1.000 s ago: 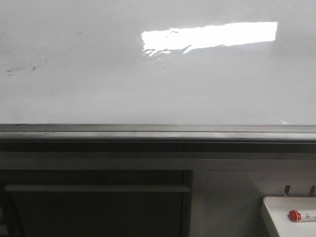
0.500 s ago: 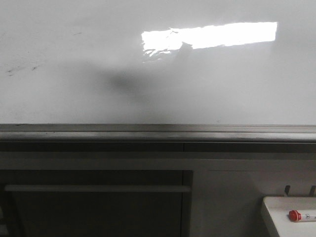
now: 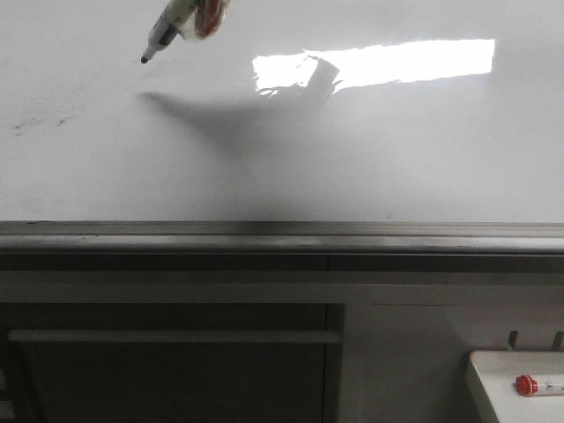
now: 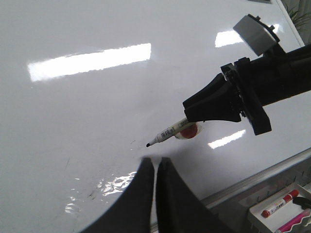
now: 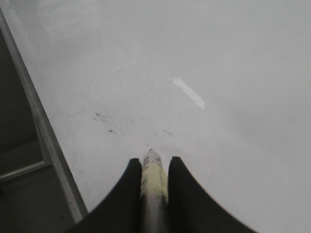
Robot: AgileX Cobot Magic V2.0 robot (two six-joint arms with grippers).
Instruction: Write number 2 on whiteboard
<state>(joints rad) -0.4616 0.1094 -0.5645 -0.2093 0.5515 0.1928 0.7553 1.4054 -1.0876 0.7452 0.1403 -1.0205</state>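
The whiteboard [image 3: 370, 150] fills the front view, glossy white with a bright glare patch and faint dark smudges at left. No drawn 2 shows on it. My right gripper [image 5: 154, 164] is shut on a black-tipped marker [image 3: 162, 37], which enters the front view at the top left, its tip just off or at the board. In the left wrist view the right arm [image 4: 252, 92] holds the marker [image 4: 167, 135] pointing at the whiteboard [image 4: 87, 107]. My left gripper [image 4: 155, 162] is shut and empty, held back from the board, out of the front view.
A grey metal rail [image 3: 282, 236] runs along the board's bottom edge. A small white tray [image 3: 515, 388] with a red-capped marker [image 3: 526, 384] sits at the lower right; it shows in the left wrist view too [image 4: 279, 206]. A dark cabinet front lies below.
The marker has come into the front view at the top left, and its shadow on the board has grown darker and larger. No mark appears on the board.
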